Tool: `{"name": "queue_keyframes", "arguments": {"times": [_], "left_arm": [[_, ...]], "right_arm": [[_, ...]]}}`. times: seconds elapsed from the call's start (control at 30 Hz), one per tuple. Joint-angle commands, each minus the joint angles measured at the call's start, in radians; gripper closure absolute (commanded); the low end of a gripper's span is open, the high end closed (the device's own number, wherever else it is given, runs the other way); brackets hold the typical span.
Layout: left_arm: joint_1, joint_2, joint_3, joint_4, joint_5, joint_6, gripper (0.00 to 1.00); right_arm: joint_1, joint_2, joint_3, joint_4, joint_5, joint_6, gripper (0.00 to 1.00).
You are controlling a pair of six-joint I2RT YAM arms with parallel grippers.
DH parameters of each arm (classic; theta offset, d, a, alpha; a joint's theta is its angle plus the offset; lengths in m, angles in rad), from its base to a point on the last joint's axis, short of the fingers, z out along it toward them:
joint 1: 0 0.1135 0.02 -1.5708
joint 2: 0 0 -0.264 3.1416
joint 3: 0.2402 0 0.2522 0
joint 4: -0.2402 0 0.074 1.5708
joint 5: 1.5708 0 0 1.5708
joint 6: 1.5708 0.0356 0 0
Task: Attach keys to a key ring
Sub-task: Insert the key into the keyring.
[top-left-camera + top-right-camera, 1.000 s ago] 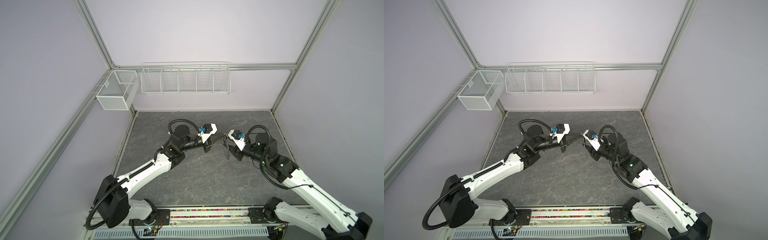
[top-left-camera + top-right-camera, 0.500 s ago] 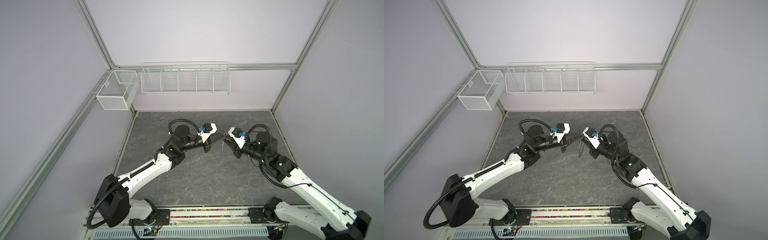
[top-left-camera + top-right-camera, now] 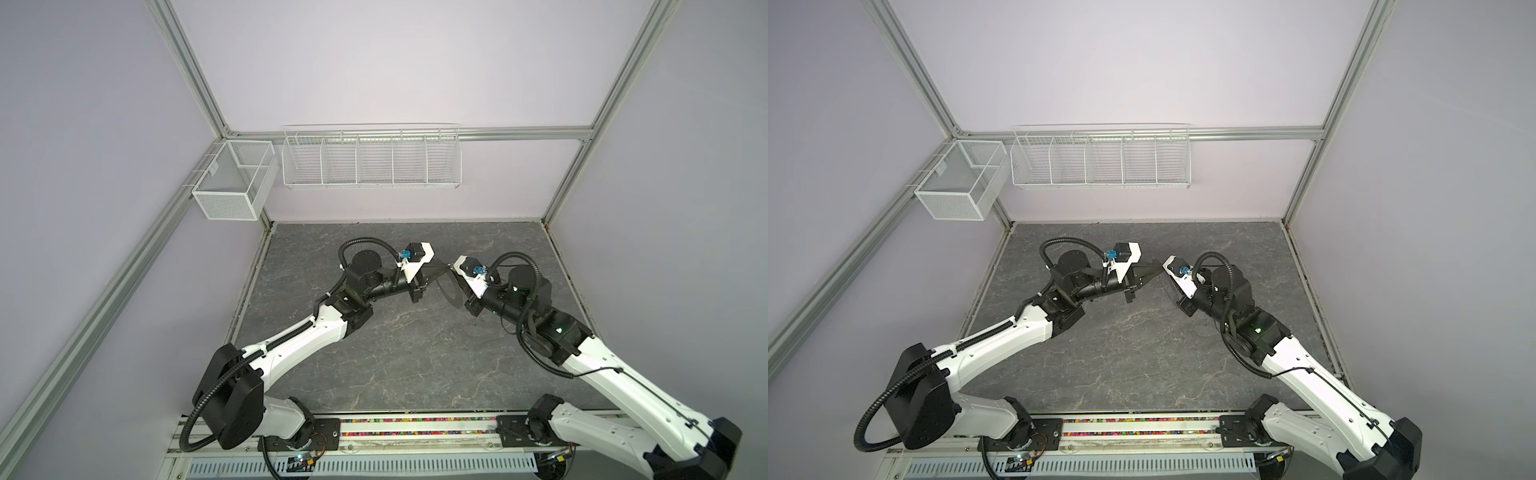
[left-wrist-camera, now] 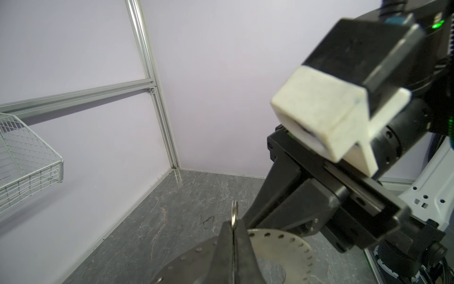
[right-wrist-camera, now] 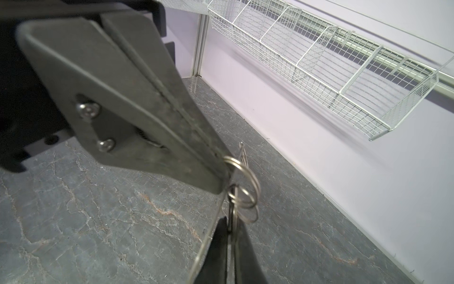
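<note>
The key ring point(image 4: 282, 246) is a flat grey disc with tiny holes round its rim, hanging above the table between both arms point(image 3: 451, 286). My left gripper point(image 4: 233, 227) is shut on a small wire loop point(image 4: 234, 211) at its rim. In the right wrist view the disc shows edge-on point(image 5: 208, 246) beside several wire loops point(image 5: 245, 186). My right gripper point(image 5: 231, 228) is shut on a thin metal piece among those loops, close to the left fingertips point(image 5: 224, 172). I cannot tell whether that piece is a loop or a key. No tagged keys show.
A white wire rack point(image 3: 371, 158) hangs on the back wall and a mesh basket point(image 3: 232, 183) on the left wall. The dark stone table point(image 3: 415, 353) lies under both arms. The right arm's camera mount point(image 4: 319, 110) fills much of the left wrist view.
The right gripper's jaws have closed at the key ring's rim, right beside the left gripper's tips. The left gripper has stayed shut on its loop.
</note>
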Motion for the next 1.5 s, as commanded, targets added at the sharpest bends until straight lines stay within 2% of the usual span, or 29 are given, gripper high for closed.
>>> {"name": "queue_keyframes", "arguments": {"times": [0.0, 0.23, 0.43, 0.5, 0.6, 0.7, 0.83, 1.03, 1.3, 1.47], "left_arm": [[0.011, 0.009, 0.002, 0.100, -0.030, -0.045, 1.00], [0.013, 0.026, -0.003, 0.140, -0.026, -0.071, 1.00], [0.013, 0.028, -0.010, 0.144, -0.024, -0.071, 1.00], [0.015, 0.031, -0.012, 0.143, -0.014, -0.072, 1.00], [0.025, 0.027, -0.020, 0.150, 0.013, -0.078, 1.00], [0.047, 0.028, -0.025, 0.172, 0.078, -0.099, 1.00], [0.074, 0.038, -0.034, 0.223, 0.192, -0.139, 1.00], [0.078, 0.052, -0.021, 0.197, 0.311, -0.119, 1.00], [0.078, 0.028, -0.002, 0.067, 0.342, -0.023, 1.00], [0.078, 0.017, -0.001, 0.048, 0.347, -0.006, 1.00]], "right_arm": [[0.040, -0.013, -0.017, 0.000, 0.089, -0.052, 0.92], [0.086, 0.004, -0.060, 0.044, 0.184, -0.068, 0.92], [0.104, 0.017, -0.059, 0.078, 0.202, -0.077, 0.90], [0.104, 0.021, -0.054, 0.078, 0.191, -0.082, 0.85], [0.104, 0.017, -0.039, 0.034, 0.200, -0.091, 0.69], [0.095, -0.028, -0.046, -0.021, 0.175, -0.126, 0.63], [0.036, -0.115, -0.051, -0.107, 0.049, -0.148, 0.61], [-0.091, -0.166, 0.003, -0.147, -0.178, -0.067, 0.65], [-0.138, -0.092, 0.111, -0.178, -0.389, -0.021, 0.71], [-0.138, -0.037, 0.140, -0.199, -0.460, -0.018, 0.74]]}}
